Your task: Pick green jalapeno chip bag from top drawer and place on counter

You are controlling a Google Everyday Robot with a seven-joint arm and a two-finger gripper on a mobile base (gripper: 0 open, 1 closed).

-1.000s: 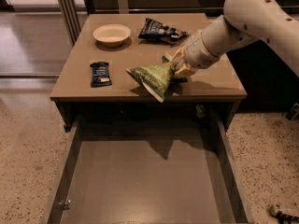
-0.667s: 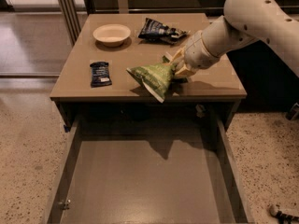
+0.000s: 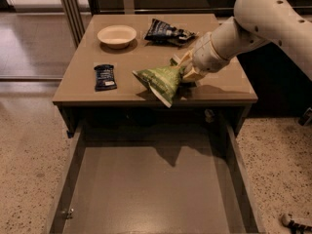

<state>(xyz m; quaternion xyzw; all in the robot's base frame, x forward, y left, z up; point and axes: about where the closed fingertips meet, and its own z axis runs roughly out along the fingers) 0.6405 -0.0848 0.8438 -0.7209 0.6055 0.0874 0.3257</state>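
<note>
Green jalapeno chip bag (image 3: 161, 82) is up out of the drawer and the grip is opening! The gripper (image 3: 185, 71) sits over the front part of the counter (image 3: 146, 57), its fingers opening around one end of the green jalapeno chip bag, and the white arm (image 3: 263, 18) slopes up and away behind it to the picture's right. The bag fans out from the gripper toward the picture's left, crumpled and tilted, its lower white-edged corner poking out past the counter's front edge. Whether it rests on the surface or hangs just above it, I cannot tell. Below and in front of the gripper the top drawer (image 3: 156, 189) is pulled wide open, the bag's shadow falling on its flat bottom. Beyond the gripper, near the counter's back, lies a dark navy chip bag (image 3: 168, 32), with a pale bowl (image 3: 117, 35) further left. A small dark blue snack packet (image 3: 105, 77) lies well to the left of the gripper, apart from the bag.
</note>
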